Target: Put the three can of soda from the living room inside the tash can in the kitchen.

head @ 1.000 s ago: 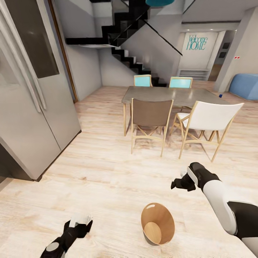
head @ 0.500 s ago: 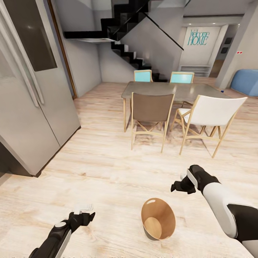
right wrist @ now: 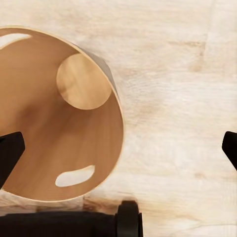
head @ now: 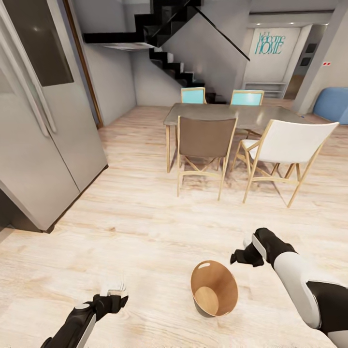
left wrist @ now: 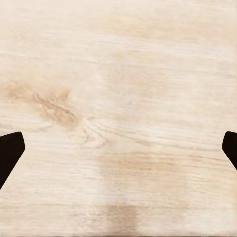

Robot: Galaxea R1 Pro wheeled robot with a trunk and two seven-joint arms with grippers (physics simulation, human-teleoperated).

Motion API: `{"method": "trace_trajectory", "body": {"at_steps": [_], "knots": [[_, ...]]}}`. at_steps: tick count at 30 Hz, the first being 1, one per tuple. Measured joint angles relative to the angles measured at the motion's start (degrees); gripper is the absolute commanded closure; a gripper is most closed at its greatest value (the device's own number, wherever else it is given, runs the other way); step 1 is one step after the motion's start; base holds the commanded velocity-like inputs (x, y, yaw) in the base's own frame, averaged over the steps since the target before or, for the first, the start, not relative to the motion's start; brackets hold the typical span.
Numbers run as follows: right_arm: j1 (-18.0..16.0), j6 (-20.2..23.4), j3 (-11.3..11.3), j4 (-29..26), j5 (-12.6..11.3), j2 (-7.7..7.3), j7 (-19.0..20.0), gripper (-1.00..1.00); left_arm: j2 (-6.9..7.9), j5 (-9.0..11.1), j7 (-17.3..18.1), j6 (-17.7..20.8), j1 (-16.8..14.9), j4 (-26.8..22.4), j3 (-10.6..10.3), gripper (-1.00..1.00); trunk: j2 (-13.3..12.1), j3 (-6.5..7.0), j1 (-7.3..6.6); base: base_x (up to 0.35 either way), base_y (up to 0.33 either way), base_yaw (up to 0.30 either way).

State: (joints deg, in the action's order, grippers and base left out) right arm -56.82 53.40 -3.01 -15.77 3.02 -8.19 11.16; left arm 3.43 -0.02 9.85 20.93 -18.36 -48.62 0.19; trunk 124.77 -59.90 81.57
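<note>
- Head view: the tash can [head: 214, 288] is standing upright on the pale wood floor [head: 145, 232] at about 6 o'clock, its brown inside and handle slot facing the camera.
- The left arm is reaching in from 7 o'clock, forearm low and angled up-right, with the left gripper [head: 114, 296] hanging over bare floor at the can's 9 o'clock, well apart from it; something pale is showing at its tip, but whether it is grasping anything cannot be told here.
- The right arm is bending in from 4 o'clock, white forearm rising to a black wrist, and the right gripper [head: 238, 256] is pointing left, hovering just beside the can's rim at its 1 o'clock.
- A fridge [head: 43, 121] is filling 9 o'clock; a dining table [head: 232, 115] with chairs is sitting at 1 o'clock, stairs [head: 169, 53] behind.
- Left wrist view: the fingertips [left wrist: 10, 153] are sitting far apart at the frame edges, released, over plain floor.
- Right wrist view: the fingertips [right wrist: 9, 150] are spread wide, released, one over the can's [right wrist: 64, 128] open mouth, the other over floor.
</note>
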Motion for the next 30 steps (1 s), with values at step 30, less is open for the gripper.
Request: {"method": "trace_trajectory", "body": {"at_steps": [30], "knots": [[0.6,-1.2,0.1,0.0,0.1,0.45,0.0,-1.0,-0.01,0.4,0.2,-0.8,0.2,0.6,0.1,-1.0,12.0,-8.08,6.59,0.0,0.0,0.0]]}}
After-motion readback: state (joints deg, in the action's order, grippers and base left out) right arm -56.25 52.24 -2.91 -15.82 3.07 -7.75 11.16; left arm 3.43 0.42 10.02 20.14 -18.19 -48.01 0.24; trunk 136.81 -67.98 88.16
